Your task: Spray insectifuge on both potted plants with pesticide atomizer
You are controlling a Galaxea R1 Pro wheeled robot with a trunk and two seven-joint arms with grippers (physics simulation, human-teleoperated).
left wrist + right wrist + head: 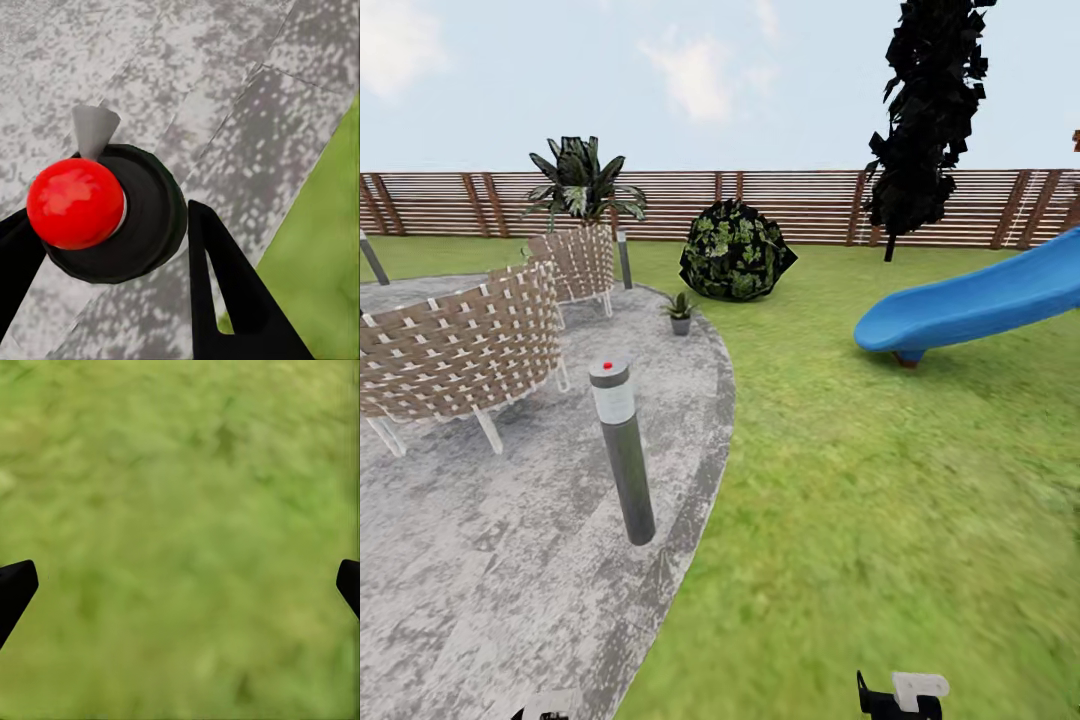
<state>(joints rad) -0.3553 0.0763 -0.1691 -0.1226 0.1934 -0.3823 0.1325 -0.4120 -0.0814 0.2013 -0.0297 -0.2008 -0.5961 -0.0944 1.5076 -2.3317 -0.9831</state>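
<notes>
Robot in the garden (pixel 880 480), at the edge of the round patio (pixel 480 560), with grass on its right side.

Left pincer (pixel 112 214): fingers closed in around a dark round cap with a red knob and a small grey cone nozzle. I take this for the pesticide atomizer (pixel 112 214) seen end-on. Both fingers appear to touch the cap, so it is judged held. The bottle body is hidden under the cap.

Right pincer (pixel 180 577): spread wide, fingertips at the far edges of its wrist view, nothing between them, grass below.

One potted plant (pixel 680 312) stands at the far rim of the patio, well apart from the robot, between the wicker chair (pixel 575 262) and the dark bush (pixel 735 252). I make out no other small pot here.

Step in hand (judgement): carrying the bottle to the first plant; no spraying begun.

To do it well:
- drive along the patio edge, passing to the right of the bollard light (pixel 622 450)
- stop near the pot, not on it
- turn the wrist so the cone nozzle faces the leaves before triggering
- keep the grip firm; the cap is round and could twist
- sweep the spray across the whole rosette
</notes>
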